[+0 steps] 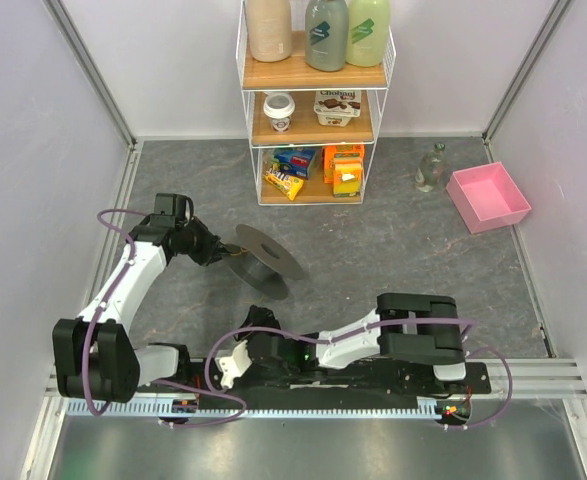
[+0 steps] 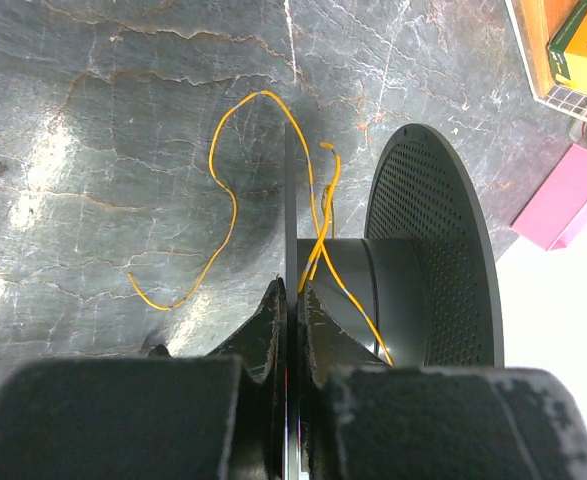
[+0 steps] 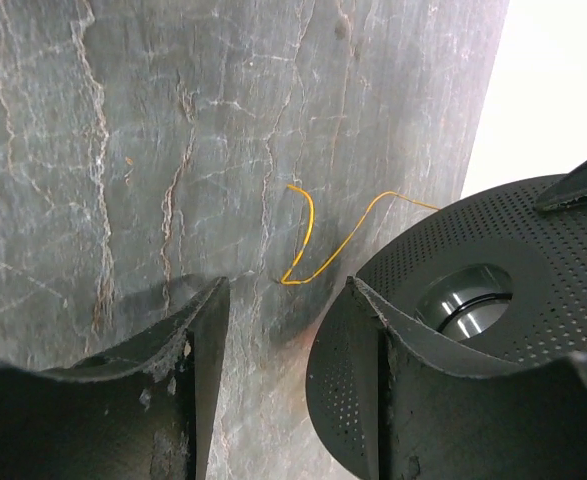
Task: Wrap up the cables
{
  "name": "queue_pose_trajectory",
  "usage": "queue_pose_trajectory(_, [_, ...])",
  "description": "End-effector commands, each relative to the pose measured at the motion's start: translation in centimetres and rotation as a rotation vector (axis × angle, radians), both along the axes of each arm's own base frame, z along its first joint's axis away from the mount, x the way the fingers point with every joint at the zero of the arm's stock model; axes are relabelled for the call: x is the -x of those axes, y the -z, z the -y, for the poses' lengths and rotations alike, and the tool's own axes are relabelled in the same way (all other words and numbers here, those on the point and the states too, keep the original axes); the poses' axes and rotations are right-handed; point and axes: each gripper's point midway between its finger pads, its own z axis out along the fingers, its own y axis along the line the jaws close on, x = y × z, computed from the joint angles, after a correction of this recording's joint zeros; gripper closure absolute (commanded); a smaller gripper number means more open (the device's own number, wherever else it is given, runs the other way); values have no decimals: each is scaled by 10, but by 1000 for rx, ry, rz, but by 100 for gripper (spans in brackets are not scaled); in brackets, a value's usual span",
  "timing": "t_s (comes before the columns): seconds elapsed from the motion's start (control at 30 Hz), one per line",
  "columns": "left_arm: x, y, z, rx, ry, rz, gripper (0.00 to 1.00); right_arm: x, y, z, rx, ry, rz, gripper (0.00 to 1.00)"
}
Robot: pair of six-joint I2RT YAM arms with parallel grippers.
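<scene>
The left gripper point(image 2: 291, 300) clamps the spool point(image 2: 433, 250) rim, wire point(image 2: 223, 170) looping just past it; right gripper point(image 3: 288, 330) gapes empty, just short.

Yellow-orange wire point(image 2: 234, 205), dark grey perforated spool point(image 2: 433, 250), grey white-veined table point(image 2: 93, 150), pink bin point(image 1: 488, 195), white-framed wooden shelf point(image 1: 313, 75)

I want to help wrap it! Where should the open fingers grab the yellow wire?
Probably the loose bend of the yellow wire on the table beside the spool, reaching in low from the side: it's hair-thin, lies low, and sits clear there.
</scene>
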Motion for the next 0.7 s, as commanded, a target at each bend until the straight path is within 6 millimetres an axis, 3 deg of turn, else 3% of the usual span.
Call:
queue_pose_trajectory(0.0, [-14, -27, 5, 51, -33, 80, 98, -13, -17, -12, -98, 52, 79, 43])
queue_pose_trajectory(0.33, [-12, -29, 7, 66, -35, 99, 98, -38, 19, -3, -35, 101, 137, 44])
queue_pose_trajectory(0.67, [-10, -25, 9, 78, -27, 90, 99, -69, 40, 4, -4, 140, 148, 47])
